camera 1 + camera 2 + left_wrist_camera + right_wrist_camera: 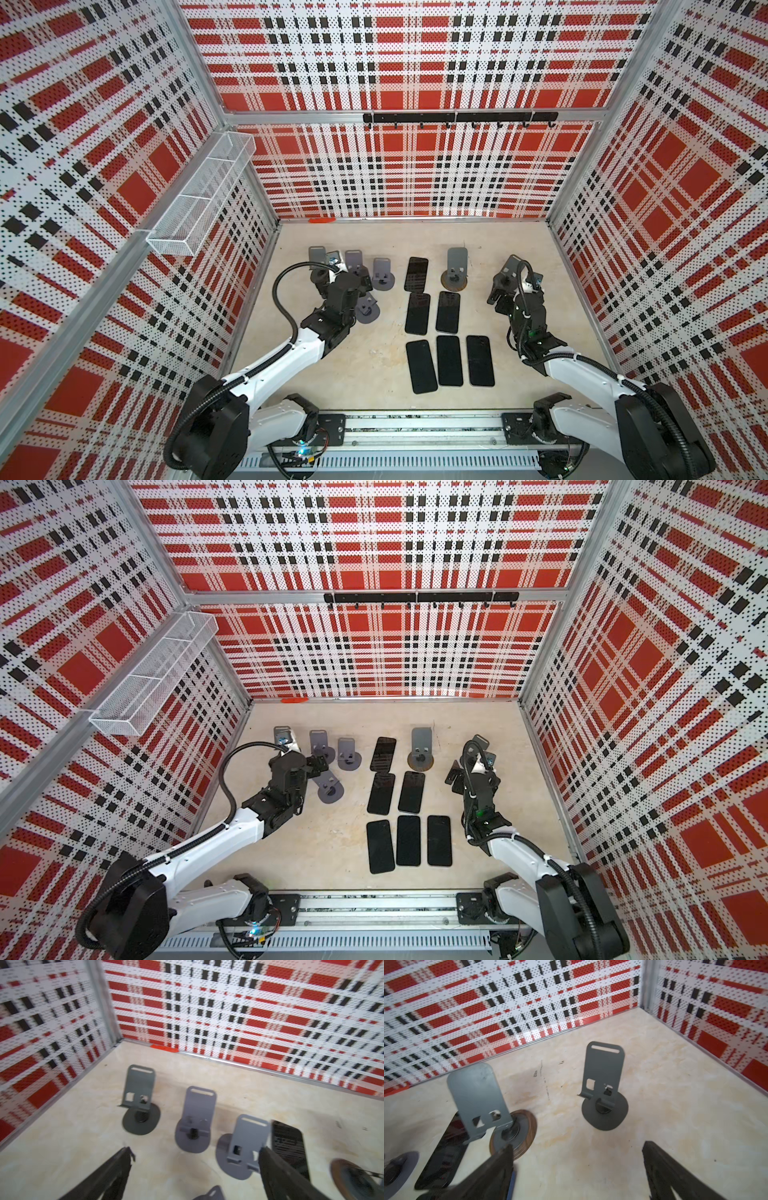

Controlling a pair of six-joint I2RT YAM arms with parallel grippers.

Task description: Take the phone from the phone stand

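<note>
Your left arm (pixel 274 365) and right arm (pixel 582 374) both stretch forward from the near rail (pixel 415 424), wrists tipped down over the surface (pixel 374 374). Between them six phones (pixel 449 360) lie flat: three in the near row, two behind, then the farthest phone (pixel 416 274) alone. I see none of them resting on a stand.

Your left pincer (pixel 196 1152) is spread wide with nothing in it. It hovers over the grey stands (pixel 199 1109) at the left, and one of them stands between the farthest phone and its finger nearer the middle of the surface. One more grey stand is half covered by your wrist in both top views.

Your right pincer (pixel 578 1147) is equally wide and empty. The brown-footed stand (pixel 477 1095) sits near one finger with a phone flat beside it. The dark stand (pixel 604 1084) stands upright farther ahead, apart from both fingers, and in both top views the pincer mostly hides it. The left wrist view is somewhat blurred, but the fingertips of both pincers are clear of the surface.
</note>
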